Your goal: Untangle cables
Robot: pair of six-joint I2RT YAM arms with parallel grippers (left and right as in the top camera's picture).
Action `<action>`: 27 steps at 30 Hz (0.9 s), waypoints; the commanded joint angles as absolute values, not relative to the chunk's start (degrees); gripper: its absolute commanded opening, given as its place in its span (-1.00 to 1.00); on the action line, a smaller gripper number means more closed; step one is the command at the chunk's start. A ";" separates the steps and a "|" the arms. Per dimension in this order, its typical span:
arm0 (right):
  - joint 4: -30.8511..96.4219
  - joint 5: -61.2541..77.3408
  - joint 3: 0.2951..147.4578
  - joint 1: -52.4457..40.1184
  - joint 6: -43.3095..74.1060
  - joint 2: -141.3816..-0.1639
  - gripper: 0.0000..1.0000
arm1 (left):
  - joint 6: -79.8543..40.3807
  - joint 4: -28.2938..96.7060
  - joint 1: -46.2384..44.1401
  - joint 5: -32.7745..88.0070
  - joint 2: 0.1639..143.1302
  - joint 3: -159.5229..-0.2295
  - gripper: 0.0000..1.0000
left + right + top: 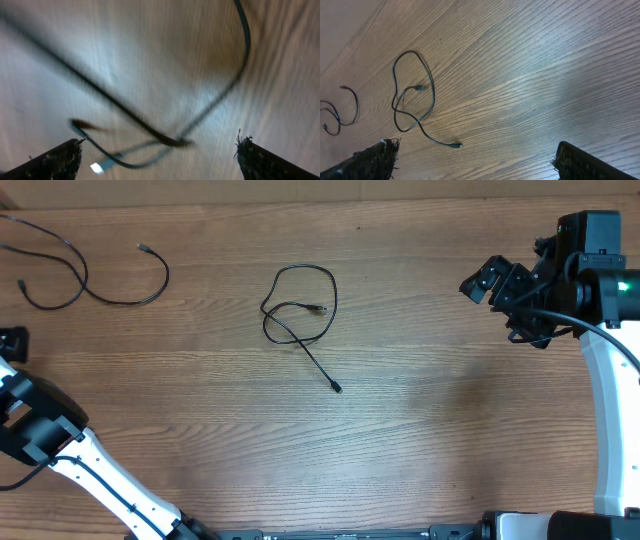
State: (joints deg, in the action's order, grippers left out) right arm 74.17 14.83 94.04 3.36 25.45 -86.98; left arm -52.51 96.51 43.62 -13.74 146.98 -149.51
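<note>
One thin black cable [300, 305] lies looped at the table's middle, one plug tip inside the loop and the other tip trailing toward the front. It also shows in the right wrist view [412, 100]. More black cables [90, 280] lie spread at the far left, and show small in the right wrist view [340, 107]. The left wrist view is blurred, with crossed black cords [165, 135] close below the jaws. My left gripper [160, 160] is open and empty, at the table's left edge [10, 342]. My right gripper [490, 280] is open and empty, raised at the far right [475, 160].
The wooden table [450, 410] carries only the cables. The left arm's white link [100, 475] crosses the front left corner. The right arm's white link [610, 380] runs down the right edge.
</note>
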 commanded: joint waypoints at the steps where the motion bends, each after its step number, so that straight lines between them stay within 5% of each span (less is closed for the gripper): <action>1: 73.82 15.09 93.73 3.51 25.21 -87.15 1.00 | -51.72 96.36 43.29 -1.28 148.18 -149.73 0.98; 2: 73.80 15.11 93.73 3.51 25.21 -87.15 0.99 | -51.03 95.72 42.87 0.38 148.18 -149.73 0.89; 3: 73.80 15.11 93.73 3.51 25.21 -87.15 1.00 | -50.76 95.31 42.41 1.50 148.18 -149.73 0.54; 5: 73.80 15.11 93.73 3.51 25.21 -87.15 1.00 | -50.83 95.24 41.06 1.08 148.18 -149.73 -0.43; 7: 73.80 15.11 93.73 3.51 25.21 -87.15 1.00 | -50.81 95.35 40.10 0.91 148.18 -149.73 -0.65; 8: 73.80 15.09 93.73 3.51 25.21 -87.15 1.00 | -51.03 95.96 39.13 0.93 148.20 -149.71 -0.91; 14: 73.80 15.11 93.73 3.51 25.21 -87.15 1.00 | -48.21 96.49 33.08 -0.51 148.20 -149.75 -0.91; 16: 73.80 15.11 93.73 3.51 25.21 -87.15 1.00 | -48.38 96.84 31.77 -3.97 147.68 -149.80 -0.63; 17: 73.80 15.09 93.73 3.51 25.21 -87.15 1.00 | -47.94 96.84 31.31 -6.48 147.13 -149.80 -0.17; 18: 73.80 15.11 93.73 3.51 25.21 -87.15 0.99 | -46.57 96.84 30.92 -8.78 146.06 -149.80 0.70; 19: 73.80 15.11 93.73 3.51 25.21 -87.15 1.00 | -46.30 96.84 30.85 -9.47 145.60 -149.80 0.97; 27: 73.80 15.11 93.73 3.51 25.21 -87.15 1.00 | -49.28 96.84 26.83 -9.96 143.72 -149.40 0.99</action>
State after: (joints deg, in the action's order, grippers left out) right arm 74.15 14.81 94.04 3.36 25.43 -86.98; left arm -47.92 96.64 30.00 -9.37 146.41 -149.51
